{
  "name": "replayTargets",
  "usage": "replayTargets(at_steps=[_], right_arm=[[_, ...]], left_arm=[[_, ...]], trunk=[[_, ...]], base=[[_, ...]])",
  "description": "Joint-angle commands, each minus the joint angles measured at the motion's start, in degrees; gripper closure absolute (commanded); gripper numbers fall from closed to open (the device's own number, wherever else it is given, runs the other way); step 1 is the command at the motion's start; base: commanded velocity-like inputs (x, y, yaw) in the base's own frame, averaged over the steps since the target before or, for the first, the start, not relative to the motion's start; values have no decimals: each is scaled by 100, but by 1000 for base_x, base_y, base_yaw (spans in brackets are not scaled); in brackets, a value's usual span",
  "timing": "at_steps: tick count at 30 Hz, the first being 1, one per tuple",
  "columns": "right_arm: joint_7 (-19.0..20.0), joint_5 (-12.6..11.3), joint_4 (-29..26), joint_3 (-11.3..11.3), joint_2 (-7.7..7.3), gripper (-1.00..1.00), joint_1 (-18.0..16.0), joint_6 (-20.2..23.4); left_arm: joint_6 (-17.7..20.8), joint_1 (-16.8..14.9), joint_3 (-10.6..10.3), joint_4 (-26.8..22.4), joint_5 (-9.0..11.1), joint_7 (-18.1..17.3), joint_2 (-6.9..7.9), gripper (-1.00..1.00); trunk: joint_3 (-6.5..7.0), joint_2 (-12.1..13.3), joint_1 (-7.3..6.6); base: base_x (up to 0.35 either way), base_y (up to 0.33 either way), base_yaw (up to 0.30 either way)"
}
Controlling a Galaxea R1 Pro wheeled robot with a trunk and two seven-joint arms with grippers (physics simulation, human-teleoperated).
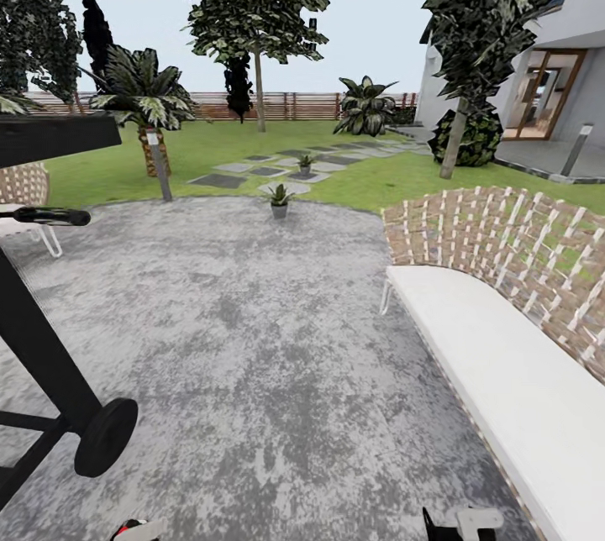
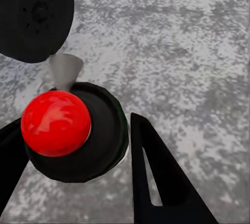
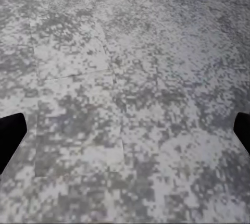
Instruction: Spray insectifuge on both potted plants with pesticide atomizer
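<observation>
This is the back garden of a house, rendered in a simulator. A round grey paved patch (image 1: 252,339) fills the lower half of the frame, with a green lawn (image 1: 109,171) beyond it and grey stepping stones (image 1: 244,167) leading away through the middle. A slatted brown wooden fence (image 1: 286,106) closes the far edge, with trees (image 1: 252,3) and a palm (image 1: 144,100) in front of it. At the right, a woven bench with a white cushion (image 1: 504,356) sits on the paving; at the upper right stands a white house with glass doors (image 1: 546,91). Two small potted plants (image 1: 279,199) stand near the middle.
</observation>
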Motion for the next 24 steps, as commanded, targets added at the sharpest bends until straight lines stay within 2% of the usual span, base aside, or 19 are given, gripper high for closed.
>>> replayTargets(at_steps=[1, 7, 24], right_arm=[[-4, 0, 4, 0, 1, -100, -3, -17], [-6, 2, 10, 0, 0, -100, -3, -17], [-3, 14, 12, 0, 4, -100, -3, -17]], left_arm=[[-15, -4, -4, 7, -33, 40, 0, 100], [-17, -4, -4, 10, -34, 40, 0, 100], [-17, -4, -4, 10, -34, 40, 0, 100]], trunk=[[-2, -2, 2], [13, -2, 2], [15, -2, 2]], base=[[337, 0, 93], [337, 0, 89], [337, 0, 3]])
